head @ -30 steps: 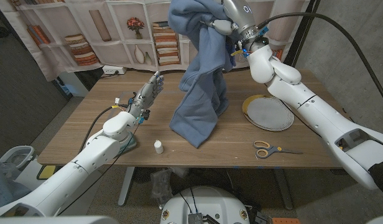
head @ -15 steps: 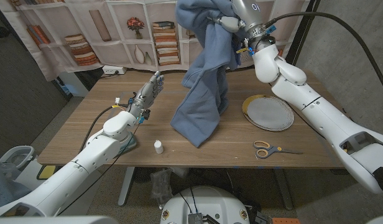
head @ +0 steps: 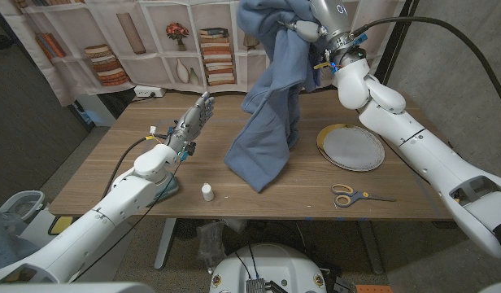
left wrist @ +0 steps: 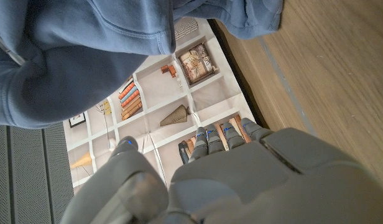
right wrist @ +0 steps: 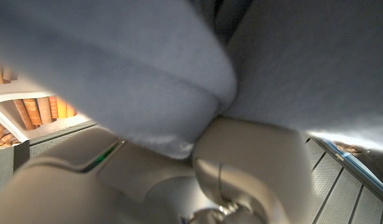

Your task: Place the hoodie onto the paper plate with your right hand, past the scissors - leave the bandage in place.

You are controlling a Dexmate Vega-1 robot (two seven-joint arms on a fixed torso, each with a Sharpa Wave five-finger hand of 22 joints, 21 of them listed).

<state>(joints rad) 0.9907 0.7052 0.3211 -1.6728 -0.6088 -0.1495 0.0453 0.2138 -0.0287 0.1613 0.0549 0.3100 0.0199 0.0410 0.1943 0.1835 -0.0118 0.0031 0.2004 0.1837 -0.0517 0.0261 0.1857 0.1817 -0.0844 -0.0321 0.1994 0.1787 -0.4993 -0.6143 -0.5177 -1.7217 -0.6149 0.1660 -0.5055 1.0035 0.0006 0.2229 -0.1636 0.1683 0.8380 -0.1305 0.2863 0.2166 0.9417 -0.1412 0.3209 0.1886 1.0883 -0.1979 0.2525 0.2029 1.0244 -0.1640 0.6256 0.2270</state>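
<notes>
Now, right hand [head: 314,28]: fingers hold the blue hoodie [head: 271,114] up high.
Hoodie: hangs down, its end on the desk [head: 112,171].
Left hand [head: 189,126]: fingers apart, holding nothing.
Paper plate [head: 353,147]: near the scissors [head: 348,195].

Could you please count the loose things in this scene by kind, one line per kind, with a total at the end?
Hoodie, blue, held up by the right hand, its lower end on the table: 1
Paper plate: 1
Scissors, yellow handles: 1
Small white bottle: 1
Grey-green thing under the left arm: 1
Total: 5
The left hand holds nothing.
</notes>
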